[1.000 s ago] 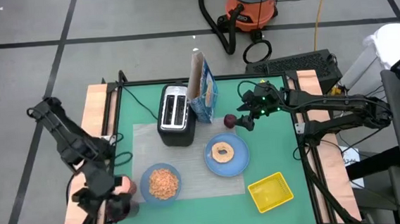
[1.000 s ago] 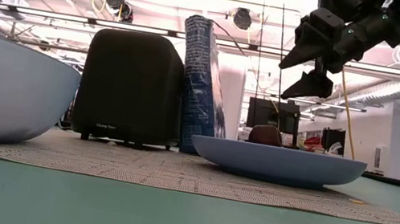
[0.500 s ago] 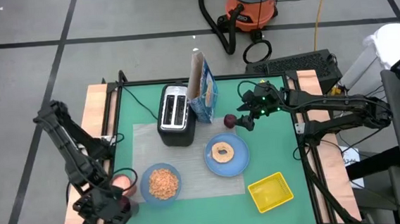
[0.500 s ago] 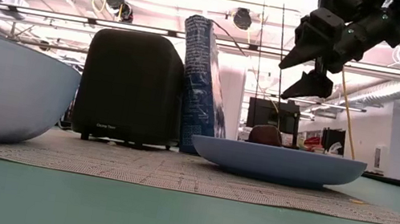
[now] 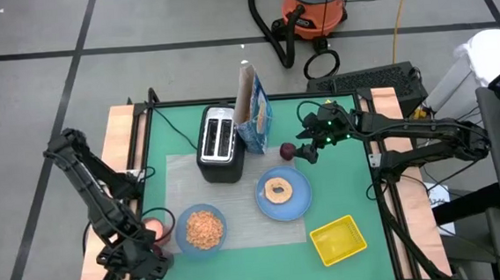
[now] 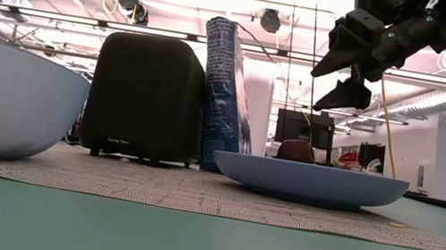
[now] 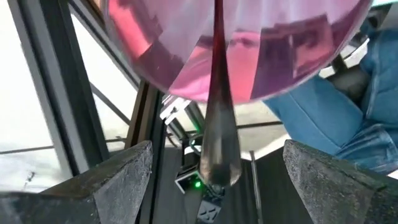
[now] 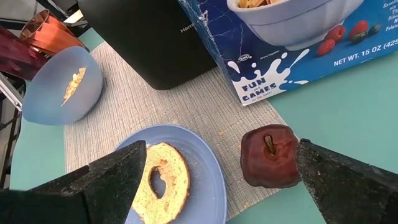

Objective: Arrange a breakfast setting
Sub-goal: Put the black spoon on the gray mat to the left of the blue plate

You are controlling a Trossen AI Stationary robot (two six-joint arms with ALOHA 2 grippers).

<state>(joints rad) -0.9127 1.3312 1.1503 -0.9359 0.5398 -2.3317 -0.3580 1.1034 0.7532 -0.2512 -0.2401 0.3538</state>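
- The right tool hangs above the counter with its fingers spread wide and nothing in them.
- The dark red fruit lies at about 9 o'clock from that tool in the high view, just beside it and lower down. It stands on the counter at the mat's edge, stem up, so it has no long axis to line up with.
- The right wrist view shows the fruit off-centre, nearer one finger than the other. We judge that the tool needs a small sideways shift before it comes down.
- The fruit is at about 1 o'clock from the light-blue plate, just off its rim. The right arm is far nearer to it than the left.
- The left tool is at the counter's 8 o'clock corner, near a pink cup. It is open and grips nothing.
- The slim dark shape seen through the cup in the left wrist view may be the spoon, though that view is too close to be sure.
- By our count there is one plate carrying one bagel, one bowl with cereal in it, one fruit, one cereal box and one grey mat. There is also one toaster and one yellow tray.
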